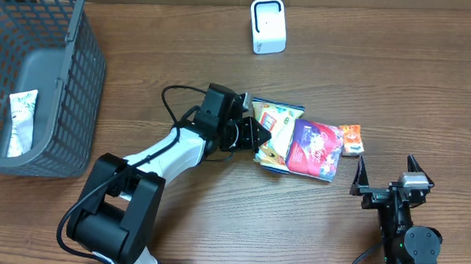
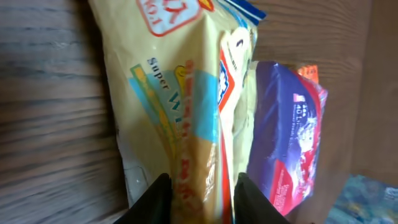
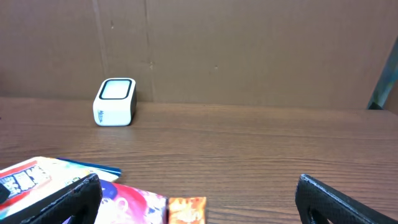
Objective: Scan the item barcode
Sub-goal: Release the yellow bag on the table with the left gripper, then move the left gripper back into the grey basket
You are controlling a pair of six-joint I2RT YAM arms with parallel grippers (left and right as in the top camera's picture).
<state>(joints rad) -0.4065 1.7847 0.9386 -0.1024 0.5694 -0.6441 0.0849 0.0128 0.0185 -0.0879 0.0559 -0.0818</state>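
A yellow snack packet [image 1: 276, 122] lies mid-table, partly under a purple-and-red packet [image 1: 314, 148]. My left gripper [image 1: 255, 137] is opening at the yellow packet's near edge; in the left wrist view the two black fingers have the yellow packet [image 2: 180, 93] between them, with the left gripper [image 2: 199, 202] at the bottom edge and the purple packet [image 2: 286, 143] to its right. The white barcode scanner [image 1: 268, 26] stands at the back of the table, apart from the packets. My right gripper [image 1: 387, 174] is open near the front right, holding nothing. No barcode shows on the packet.
A small orange sachet [image 1: 350, 140] lies right of the purple packet. A grey mesh basket [image 1: 69, 75] at the left holds a white tube [image 1: 22, 121]. The right wrist view shows the scanner [image 3: 115, 101] against a brown backboard.
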